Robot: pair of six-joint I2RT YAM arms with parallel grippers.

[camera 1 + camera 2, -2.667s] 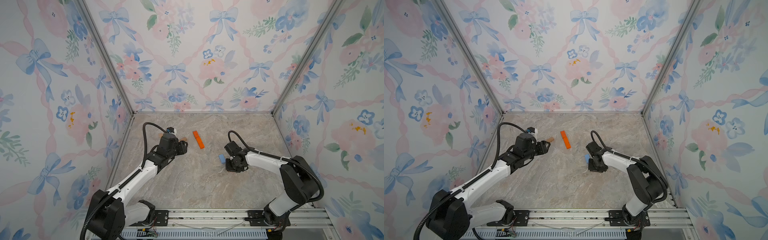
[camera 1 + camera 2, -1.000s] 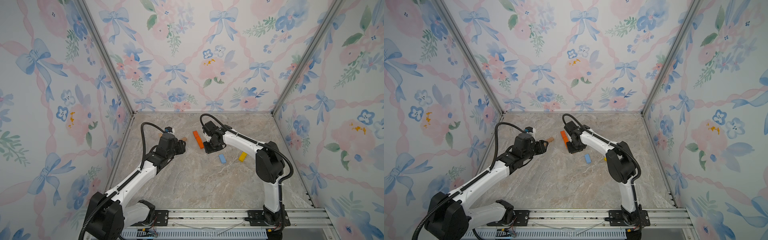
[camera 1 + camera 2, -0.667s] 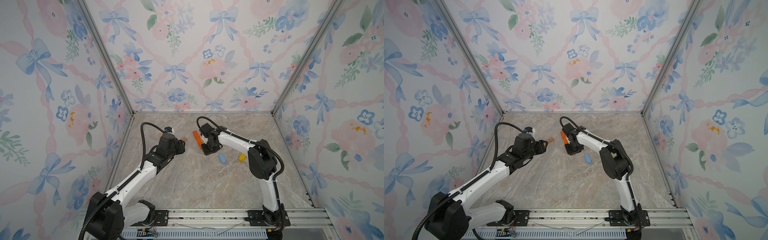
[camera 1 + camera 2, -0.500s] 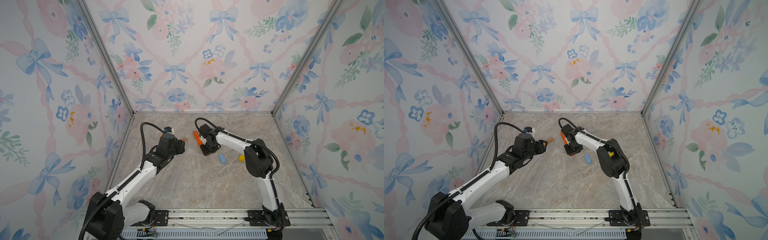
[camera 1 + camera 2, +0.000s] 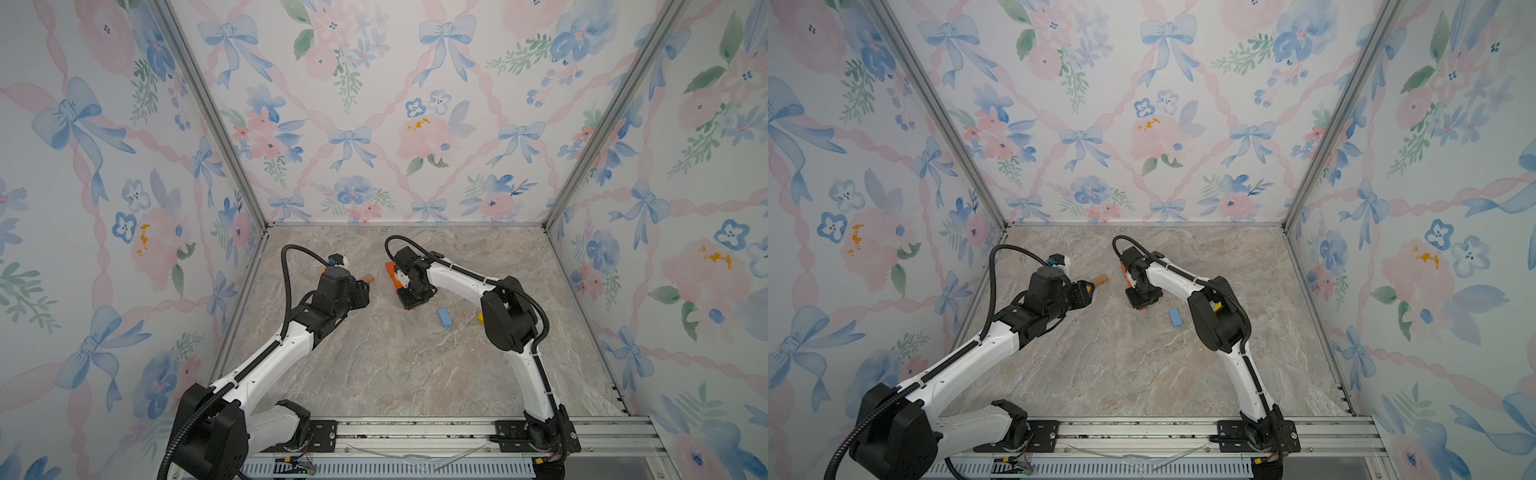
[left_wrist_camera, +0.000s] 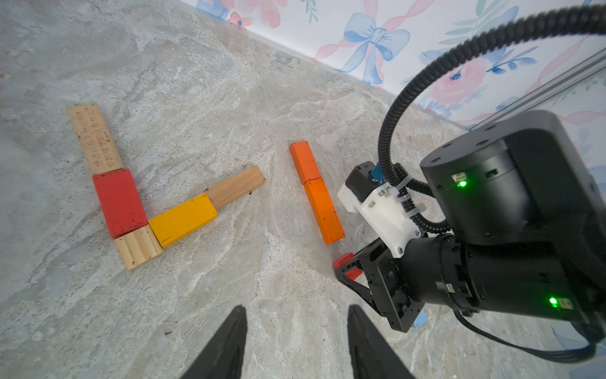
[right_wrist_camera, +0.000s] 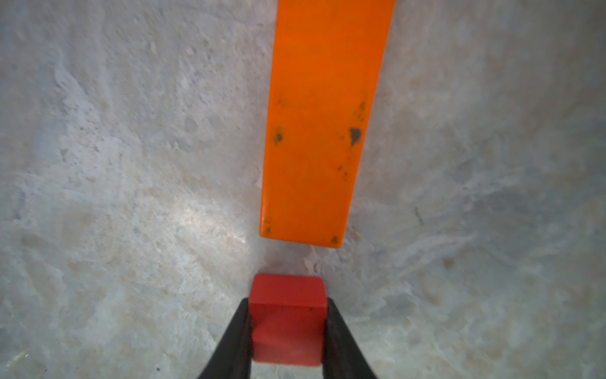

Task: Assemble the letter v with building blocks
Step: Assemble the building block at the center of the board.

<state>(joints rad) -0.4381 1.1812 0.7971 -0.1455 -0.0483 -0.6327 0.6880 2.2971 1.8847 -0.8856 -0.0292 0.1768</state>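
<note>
In both top views the left gripper hangs high over the blocks by the left wall, so only the end of a wooden bar shows past it. The right gripper is down at the near end of the orange bars. A blue block lies loose nearby, probably a spare.

In the left wrist view the left gripper's jaws are parted with nothing between them. They look onto two arms of blocks: an engraved bar with a big red block, and a yellow block with the wooden bar. The arms meet at a ridged block, which reads as a V, though a wide one.

In the right wrist view the jaws are clamped on a small red block. It sits just short of the orange end, not touching — apparently meant to lengthen that line.
</note>
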